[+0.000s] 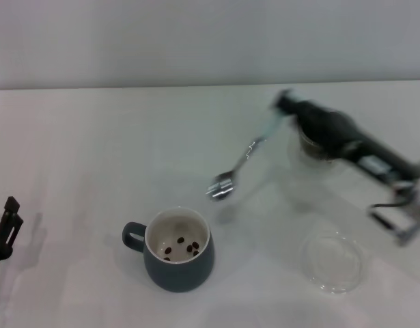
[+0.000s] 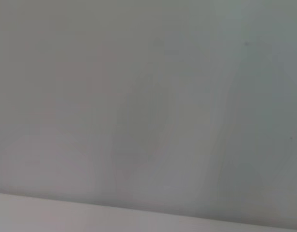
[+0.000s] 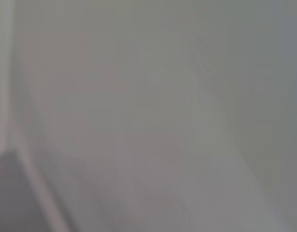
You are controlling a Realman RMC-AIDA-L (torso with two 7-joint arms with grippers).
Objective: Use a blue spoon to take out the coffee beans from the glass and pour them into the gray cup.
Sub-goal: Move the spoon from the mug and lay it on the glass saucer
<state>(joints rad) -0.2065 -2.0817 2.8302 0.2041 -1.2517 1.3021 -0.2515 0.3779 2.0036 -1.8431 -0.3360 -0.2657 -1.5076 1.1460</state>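
Your right gripper (image 1: 286,108) is clamping the pale handle of the blue spoon (image 1: 238,164) and holding it in the air, bowl tilted down toward the gray cup (image 1: 179,260). The spoon's bowl is hanging just beyond the cup's rim, not over it. A few coffee beans (image 1: 182,247) are lying inside the cup. The glass (image 1: 312,160) is standing under your right arm, near a shallow clear dish (image 1: 332,263). Your left gripper (image 1: 5,229) is sitting parked at the table's (image 1: 93,150) left edge; you cannot tell how far it is open.
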